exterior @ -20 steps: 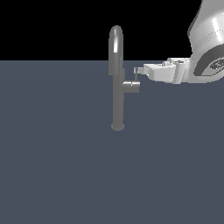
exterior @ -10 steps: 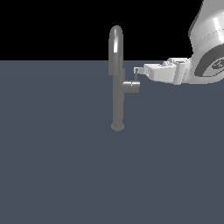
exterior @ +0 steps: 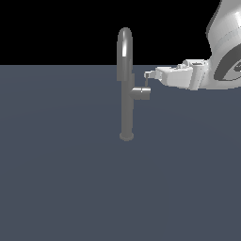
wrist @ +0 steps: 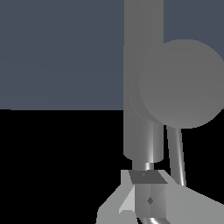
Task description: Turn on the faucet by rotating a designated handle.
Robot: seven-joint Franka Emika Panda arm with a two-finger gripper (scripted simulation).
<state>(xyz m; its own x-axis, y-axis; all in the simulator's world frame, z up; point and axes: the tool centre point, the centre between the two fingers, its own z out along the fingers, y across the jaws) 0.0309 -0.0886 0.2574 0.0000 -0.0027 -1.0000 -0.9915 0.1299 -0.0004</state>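
Handle point(exterior: 141, 93) jutting from the faucet point(exterior: 126, 94) toward the exterior view's right. Hand point(exterior: 148, 75) hovering just above its lever rod. Spread or pinched, impossible to tell.

The faucet point(exterior: 125, 94) stands upright on the dark grey worktop point(exterior: 70, 179), spout arching high. The handle point(exterior: 141, 93) sticks out toward the exterior view's right. The gripper point(exterior: 148, 75) reaches in from the right, its tip just above the handle.

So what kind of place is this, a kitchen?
Probably not a real room: it looks like a computer simulation. A lone faucet stands on a bare grey floor against black, with a robot arm beside it.
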